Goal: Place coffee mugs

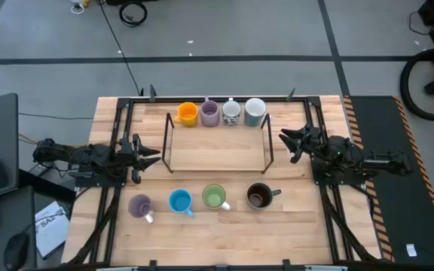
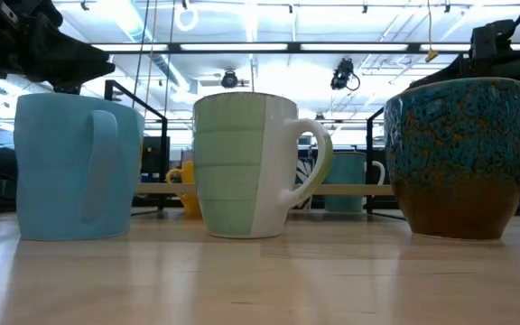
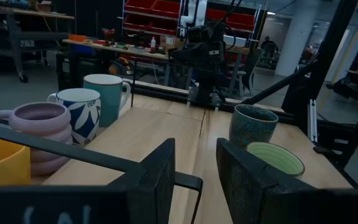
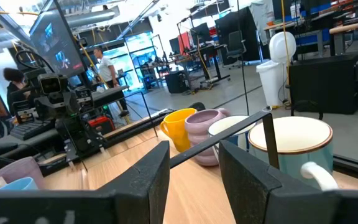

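Up top in the overhead frame, orange mug (image 1: 187, 114), purple mug (image 1: 210, 113), patterned mug (image 1: 231, 112) and teal mug (image 1: 255, 112) line the wire frame (image 1: 217, 147). Lower down on my counter (image 1: 217, 241) sit lavender (image 1: 140, 205), blue (image 1: 180, 201), green (image 1: 214, 197) and dark (image 1: 259, 196) mugs. My left hand (image 1: 148, 153) and right hand (image 1: 287, 140) hang released at either side, holding nothing.

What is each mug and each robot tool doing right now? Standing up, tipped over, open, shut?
orange mug: upright, far row
purple mug: upright, far row
white patterned mug: upright, far row
pale teal mug: upright, far row
lavender mug: upright, near row
blue mug: upright, near row
green mug: upright, near row
dark mug: upright, near row
left tool: open, empty
right tool: open, empty
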Tool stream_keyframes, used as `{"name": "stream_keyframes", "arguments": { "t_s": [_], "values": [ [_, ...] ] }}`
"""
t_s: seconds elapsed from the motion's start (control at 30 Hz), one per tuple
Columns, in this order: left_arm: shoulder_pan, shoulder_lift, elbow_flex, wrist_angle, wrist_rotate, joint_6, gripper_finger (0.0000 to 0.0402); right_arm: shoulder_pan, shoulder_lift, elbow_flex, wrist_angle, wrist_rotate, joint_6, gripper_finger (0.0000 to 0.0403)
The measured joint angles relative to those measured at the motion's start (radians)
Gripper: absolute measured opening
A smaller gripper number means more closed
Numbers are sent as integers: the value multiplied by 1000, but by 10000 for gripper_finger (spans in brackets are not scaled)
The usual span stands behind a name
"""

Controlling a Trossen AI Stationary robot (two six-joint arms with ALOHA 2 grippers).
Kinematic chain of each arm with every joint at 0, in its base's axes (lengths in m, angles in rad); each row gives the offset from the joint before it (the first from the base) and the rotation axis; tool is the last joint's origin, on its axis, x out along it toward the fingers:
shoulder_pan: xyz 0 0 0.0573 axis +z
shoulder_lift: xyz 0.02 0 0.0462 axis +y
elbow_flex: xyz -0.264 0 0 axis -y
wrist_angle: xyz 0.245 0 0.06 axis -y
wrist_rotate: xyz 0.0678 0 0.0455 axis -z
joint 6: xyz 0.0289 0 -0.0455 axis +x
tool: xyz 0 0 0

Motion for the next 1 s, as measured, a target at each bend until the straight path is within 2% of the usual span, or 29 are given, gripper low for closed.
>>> {"name": "stream_keyframes", "arguments": {
  "t_s": [0.67,1.0],
  "values": [
    [0,0,0,1,0,0,123,0,0,0,0,0,0,144],
    [0,0,1,80,0,-25,123,0,0,0,13,0,15,144]
  ]
}}
